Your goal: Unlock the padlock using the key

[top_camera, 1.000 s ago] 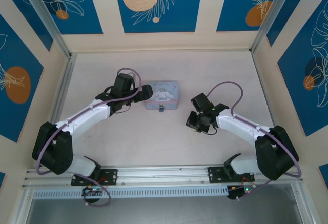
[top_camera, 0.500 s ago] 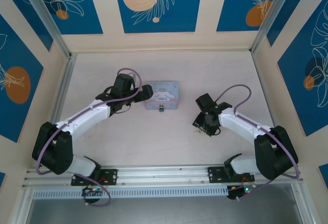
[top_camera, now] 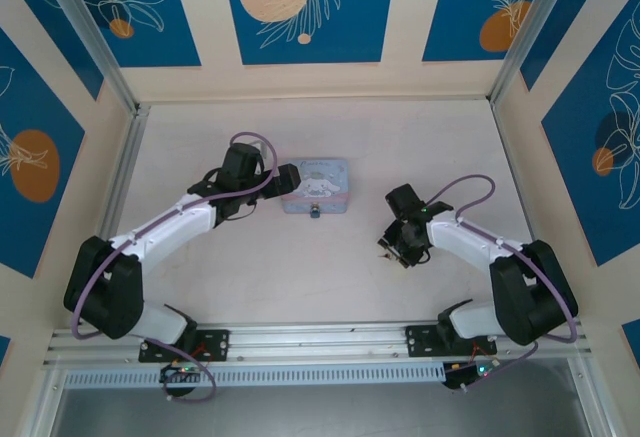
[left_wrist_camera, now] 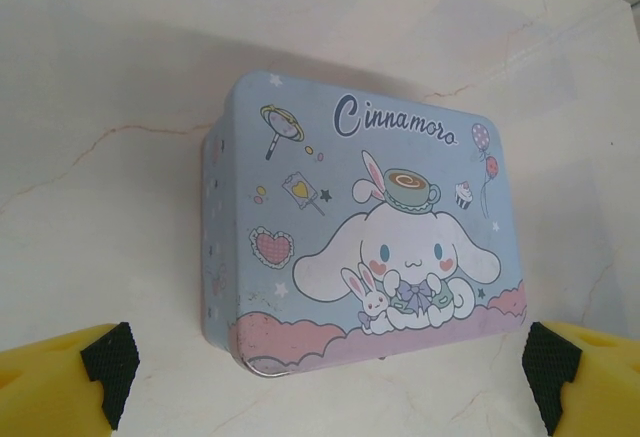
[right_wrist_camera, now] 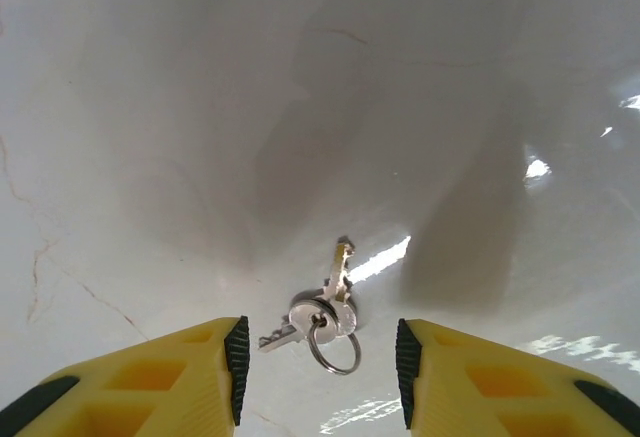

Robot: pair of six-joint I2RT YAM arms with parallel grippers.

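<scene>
**Two grippers, one spread wide at the tin, one partly open over the key**

Seen from its wrist camera, the left gripper (left_wrist_camera: 328, 365) has its yellow fingers (left_wrist_camera: 55, 382) with black pads released, grasping nothing. A pale blue rectangular tin box (left_wrist_camera: 350, 247) printed with a white cartoon animal lies flat just ahead of the fingertips. Its pink near edge falls within the gap between them. The left pad is apart from it. The right pad is just beside the tin's near corner, and whether it touches cannot be told.

From above, the left gripper (top_camera: 287, 179) sits just beside the tin's left side. The tiny dark blue-grey blocky metal padlock (top_camera: 315, 213) lies against the tin's near edge, to the right of these fingers and well to the left of the right gripper (top_camera: 394, 248).

In the right wrist view, the right gripper (right_wrist_camera: 320, 369) also has its yellow fingers (right_wrist_camera: 190, 377) parted and empty. The small silvery metal key (right_wrist_camera: 340, 262) lies on the white marbled tabletop (right_wrist_camera: 150, 107), joined with a second key on a thin wire ring (right_wrist_camera: 336, 347). The bunch rests between the two black pads, just ahead of the tips, touching neither.
</scene>
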